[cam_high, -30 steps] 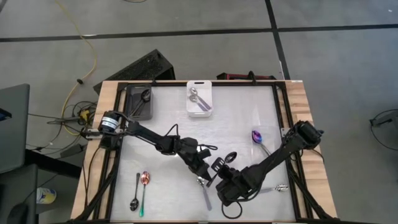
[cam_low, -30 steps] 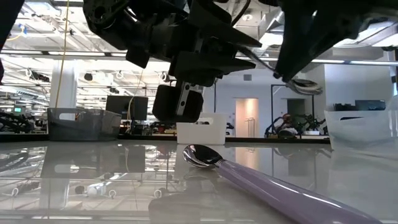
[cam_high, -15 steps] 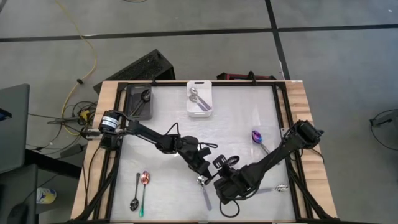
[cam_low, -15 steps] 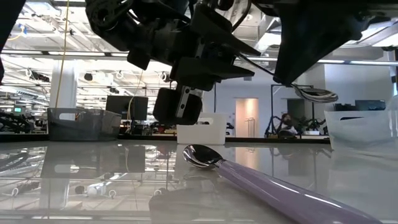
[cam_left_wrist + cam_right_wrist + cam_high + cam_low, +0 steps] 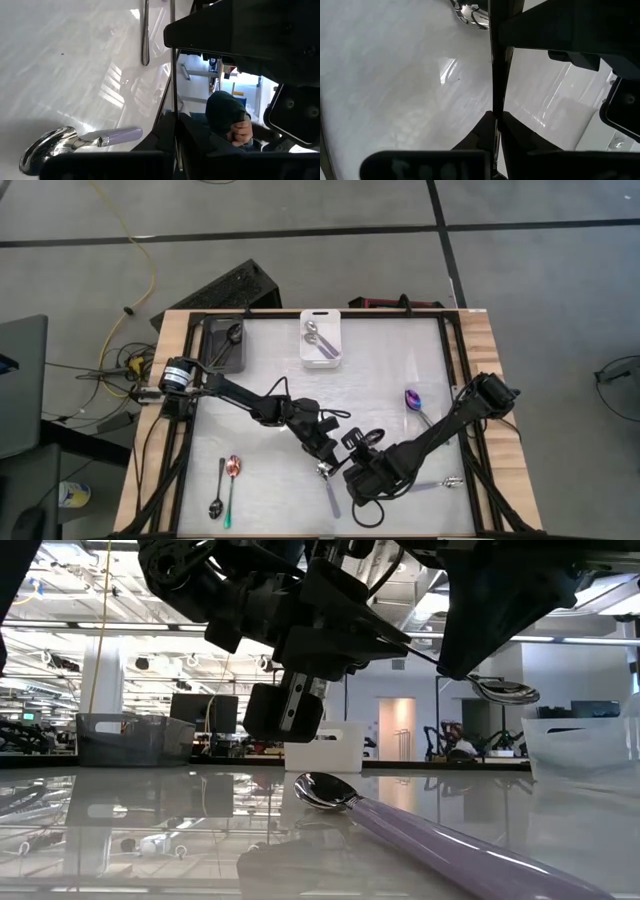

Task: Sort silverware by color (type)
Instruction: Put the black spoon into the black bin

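Dark metal is what both claws share at this moment: the left claw (image 5: 338, 444) has just snapped together, where a second ago its fingers stood apart, and both wrist views show the thin handle of the dark spoon (image 5: 370, 436) running between that arm's own fingers. The right claw (image 5: 360, 466), just beside the left one, looks clamped on the same handle, so the spoon hangs above the counter (image 5: 380, 370) with its bowl jutting out past the right claw in the low view. I read this as a hand-over: once the right claw lets go, the left arm could carry the spoon off. The dark bin (image 5: 215, 360), well away from the claws toward the left arm's base, already holds one dark spoon and seems the fitting goal. The white bin (image 5: 322, 314), also well apart from the claws, holds silver spoons. Directly below the claws a lilac-handled silver spoon (image 5: 329, 488) lies on the counter, unsorted, and a rainbow spoon (image 5: 414, 399) lies in a clear bin near the right arm.
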Tool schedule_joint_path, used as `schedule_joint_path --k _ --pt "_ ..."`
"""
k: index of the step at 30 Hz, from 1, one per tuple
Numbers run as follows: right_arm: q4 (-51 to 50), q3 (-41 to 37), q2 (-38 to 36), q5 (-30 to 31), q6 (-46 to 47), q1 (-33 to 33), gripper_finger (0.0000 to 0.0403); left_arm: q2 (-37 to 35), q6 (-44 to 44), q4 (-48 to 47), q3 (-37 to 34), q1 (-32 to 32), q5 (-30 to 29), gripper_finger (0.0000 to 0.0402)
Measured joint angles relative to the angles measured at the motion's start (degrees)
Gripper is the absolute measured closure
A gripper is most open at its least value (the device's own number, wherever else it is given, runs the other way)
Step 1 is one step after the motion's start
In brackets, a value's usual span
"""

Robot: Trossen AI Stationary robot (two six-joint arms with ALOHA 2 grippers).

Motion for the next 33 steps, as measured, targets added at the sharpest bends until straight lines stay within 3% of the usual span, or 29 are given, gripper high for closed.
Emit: schedule_joint_path --k 13,24,29,33 --pt "0.0 0.0 0.0 0.0 -0.4 0.0 0.0347 0.0 1.0 0.0 0.0 0.0 -0.9 0.0401" --pt "-3.2 0.0 0.0 0.1 3.1 1.4 0.0231 0.0 2.4 0.1 0.0 0.3 -2.1 0.0401" --pt "-11.6 0.7 0.0 -0.2 8.9 2.2 0.0179 0.0 3.4 0.0 0.0 2.3 -4.0 0.0401" --pt "-20.6 3.8 -0.1 -0.5 16.9 3.4 0.0169 0.0 5.2 -2.0 0.0 4.9 -4.4 0.0401"
